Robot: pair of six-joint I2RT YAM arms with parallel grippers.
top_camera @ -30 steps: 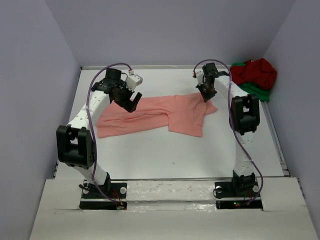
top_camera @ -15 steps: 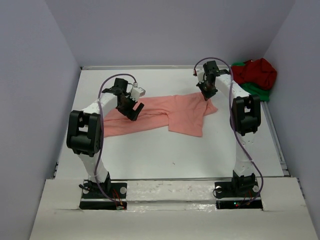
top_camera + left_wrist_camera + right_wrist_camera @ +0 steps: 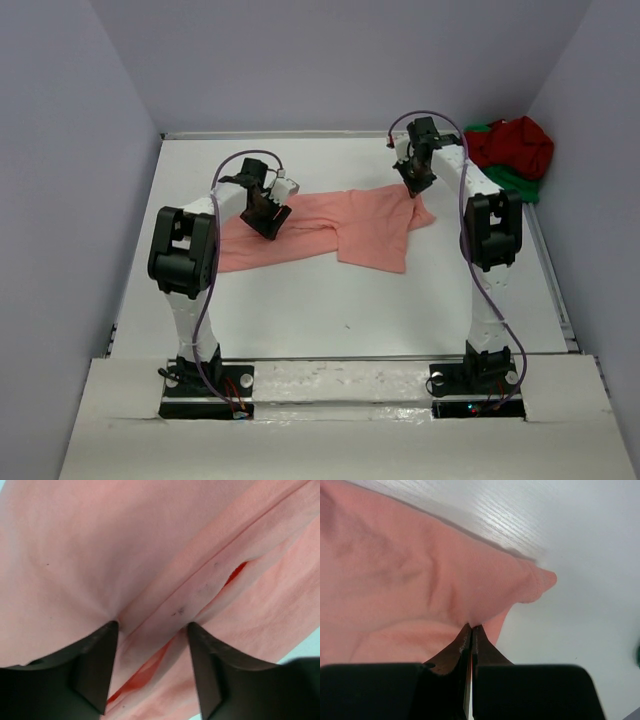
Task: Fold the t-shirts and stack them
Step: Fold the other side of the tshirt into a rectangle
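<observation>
**Salmon-pink shirt (image 3: 345,228) straddled left, pinched right**

The left gripper (image 3: 152,630), jaws part-open, straddles a fold ridge of the cloth. Its length runs nine to three o'clock toward the right gripper (image 3: 471,627), clamped tight on the far edge.

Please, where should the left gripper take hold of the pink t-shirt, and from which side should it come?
Probably the layered fold crossing the pink t-shirt, from straight above. It lies as a narrow ridge on flat cloth, between the left gripper's open fingers, so they can close across it.
</observation>
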